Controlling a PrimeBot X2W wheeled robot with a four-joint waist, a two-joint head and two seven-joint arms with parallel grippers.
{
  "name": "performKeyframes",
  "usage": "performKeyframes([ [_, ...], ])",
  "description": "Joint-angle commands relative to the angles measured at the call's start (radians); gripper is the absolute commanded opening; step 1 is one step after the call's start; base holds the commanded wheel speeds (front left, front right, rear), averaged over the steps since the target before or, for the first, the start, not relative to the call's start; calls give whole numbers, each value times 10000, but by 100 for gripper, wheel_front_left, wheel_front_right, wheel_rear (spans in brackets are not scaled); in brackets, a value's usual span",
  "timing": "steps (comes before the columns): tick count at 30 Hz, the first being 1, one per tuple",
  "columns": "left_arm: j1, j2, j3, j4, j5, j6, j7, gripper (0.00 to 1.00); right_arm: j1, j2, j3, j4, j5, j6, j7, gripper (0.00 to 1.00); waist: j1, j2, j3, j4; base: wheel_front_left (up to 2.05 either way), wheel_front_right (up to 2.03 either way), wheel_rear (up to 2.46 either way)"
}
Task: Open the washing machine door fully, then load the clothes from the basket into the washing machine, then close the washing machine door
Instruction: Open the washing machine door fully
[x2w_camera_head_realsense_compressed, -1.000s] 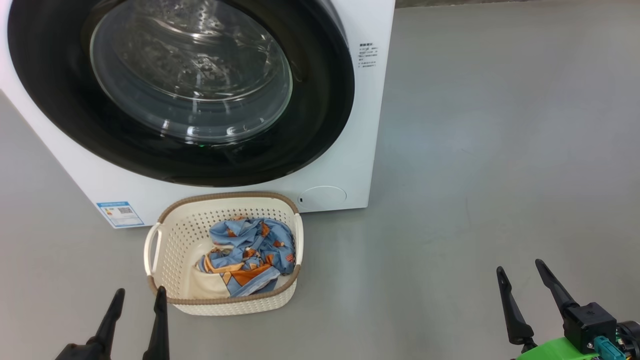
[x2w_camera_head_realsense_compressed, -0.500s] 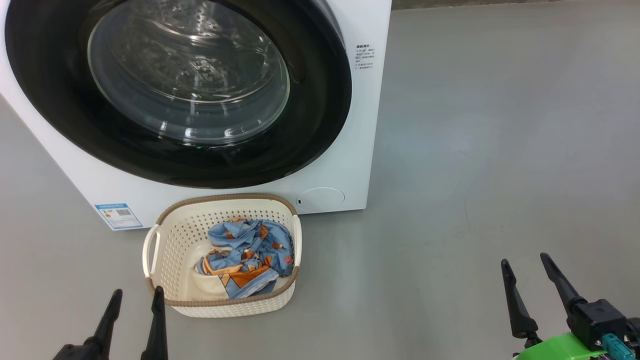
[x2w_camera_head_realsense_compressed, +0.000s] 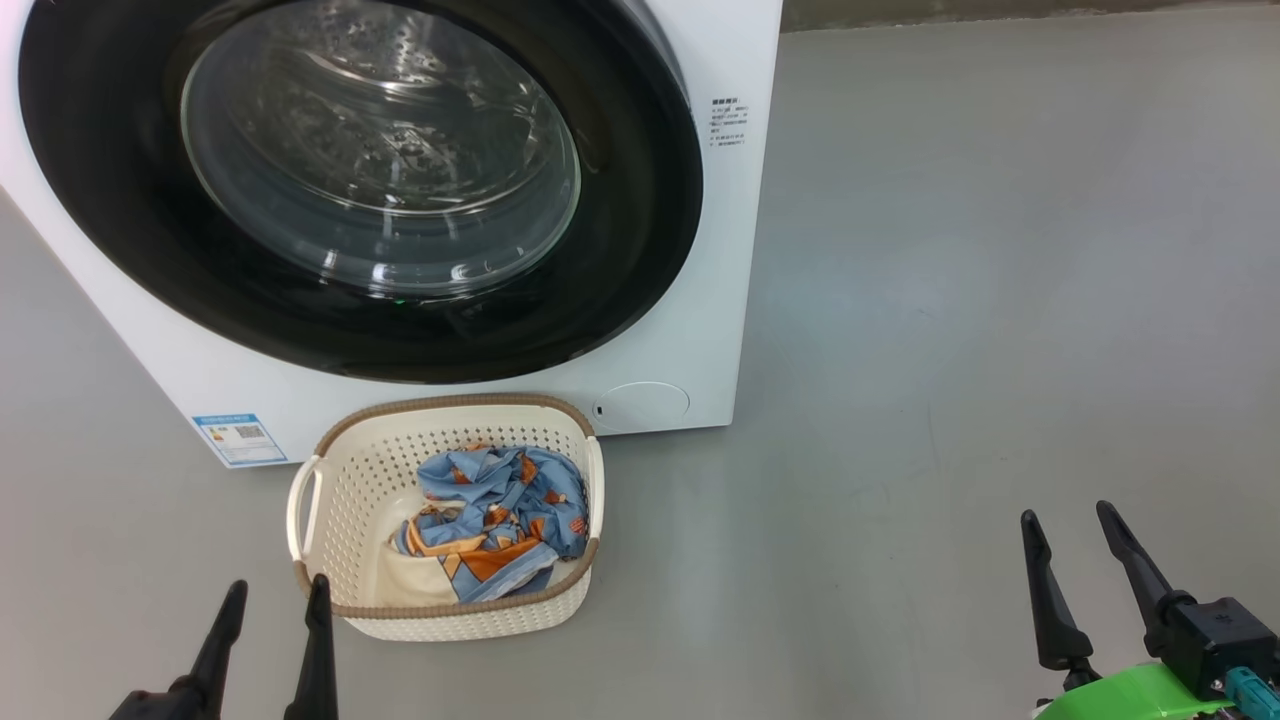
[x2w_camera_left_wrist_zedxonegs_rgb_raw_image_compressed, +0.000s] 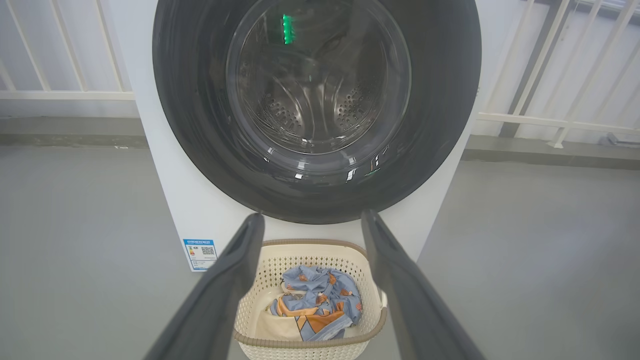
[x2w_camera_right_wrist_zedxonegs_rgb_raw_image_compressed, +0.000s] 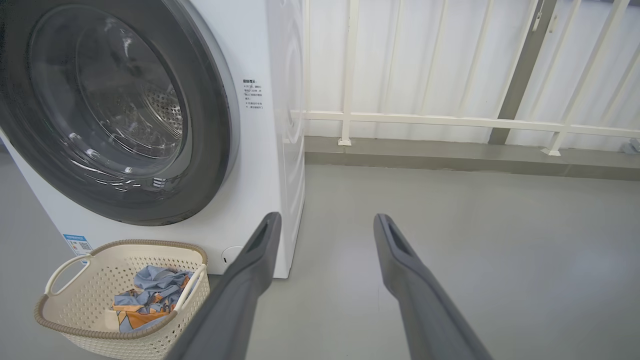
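Head view: a big white boxy front-loading washing machine (x2w_camera_head_realsense_compressed: 730, 250) stands on a smooth grey floor (x2w_camera_head_realsense_compressed: 950, 300). Its large round door (x2w_camera_head_realsense_compressed: 640, 200), a wide glossy black rim around a bulging clear glass centre, lies closed flat against the front. A small blue label (x2w_camera_head_realsense_compressed: 238, 438) sits at the machine's lower left corner. A small cream plastic basket (x2w_camera_head_realsense_compressed: 470, 620) with perforated sides, a brown woven-look rim and two side handles stands on the floor just in front of the machine, below the door. Inside it lie the crumpled clothes (x2w_camera_head_realsense_compressed: 500, 510): blue fabric with an orange and cream pattern on top of a plain cream piece. The left gripper (x2w_camera_head_realsense_compressed: 278, 590) rises at the lower left, its two long dark fingers apart and empty, tips just beside the basket's near left corner. The right gripper (x2w_camera_head_realsense_compressed: 1066, 512) rises at the lower right over bare floor, well apart from the basket, fingers apart and holding nothing.

Left wrist view: the spread fingers (x2w_camera_left_wrist_zedxonegs_rgb_raw_image_compressed: 235, 270) frame the basket and clothes. Above them is the closed door, with the perforated steel drum (x2w_camera_left_wrist_zedxonegs_rgb_raw_image_compressed: 310, 115) visible through the glass. A white railing (x2w_camera_left_wrist_zedxonegs_rgb_raw_image_compressed: 550, 75) runs behind the machine.

Right wrist view: the machine and closed door are on the left, with the basket of clothes at the lower left. The spread, empty fingers point at bare floor beside the machine, with the railing beyond.
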Motion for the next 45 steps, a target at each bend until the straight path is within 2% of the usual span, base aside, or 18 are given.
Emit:
performKeyframes([
  [1, -154, 129, 304, -308, 54, 10, -92, 100, -281, -57, 193, -298, 7, 16, -120, 48, 0, 0, 0, 4, 0, 0, 0],
  [2, -151, 129, 305, -319, 67, 9, -92, 100, -287, -52, 169, -318, 14, 16, -120, 41, 0, 0, 3, 6, 0, 0, 0],
  [3, -150, 129, 304, -327, 78, 8, -92, 100, -294, -49, 150, -331, 24, 16, -120, 24, 0, 0, 10, 9, 0, 0, 0],
  [4, -143, 129, 302, -318, 128, 7, -92, 100, -308, -45, 117, -351, 59, 16, -120, 3, 0, 0, 19, 12, 0, 0, 0],
  [5, -137, 129, 300, -311, 199, 7, -92, 100, -322, -39, 72, -375, 122, 16, -120, 0, 0, 0, 31, 15, 0, 0, 0],
  [10, -138, 129, 326, -349, 236, 10, -92, 100, -461, -7, -351, -403, 951, 16, -120, 0, 0, 0, 171, 30, 0, 0, 0],
  [17, -198, 129, 282, -418, 265, 79, -92, 100, -928, 4, -1072, 152, 4258, 16, -120, 0, 0, 0, 563, 119, 0, 0, 0],
  [18, -198, 129, 282, -418, 265, 79, -92, 100, -928, 4, -1072, 152, 4258, 16, -120, 0, 0, 0, 563, 119, 0, 0, 0],
  [25, -386, 129, 203, -697, 301, 189, -92, 100, -1676, 5, -2162, 1092, 9049, 16, -120, 0, 0, 0, 1250, 258, 0, 0, 0],
  [26, -479, 129, 164, -787, 309, 216, -92, 100, -1962, -22, -2289, 1375, 10229, 16, -120, 0, 0, 0, 1523, 302, 0, 0, 0],
  [29, -621, 129, 75, -952, 321, 257, -92, 100, -2457, -566, -2218, 1845, 12117, 16, -1, 0, 0, 0, 1990, 383, 0, 0, 0],
  [33, -791, 129, -120, -1169, 360, 306, -92, 100, -3293, -1366, -2401, 2234, 14300, 16, 817, 0, 0, 0, 2698, 480, 0, 0, 0],
  [37, -1002, 129, -297, -1355, 404, 330, -92, 100, -4216, -2195, -2606, 2731, 15453, 16, 2002, 0, 0, 0, 3350, 701, 0, 0, 0],
  [45, -1303, 129, -541, -1544, 526, 290, -92, 100, -6190, -3245, -2169, 3053, 16031, 16, 4411, 0, 0, 0, 4270, 1187, 0, 0, 0],
])
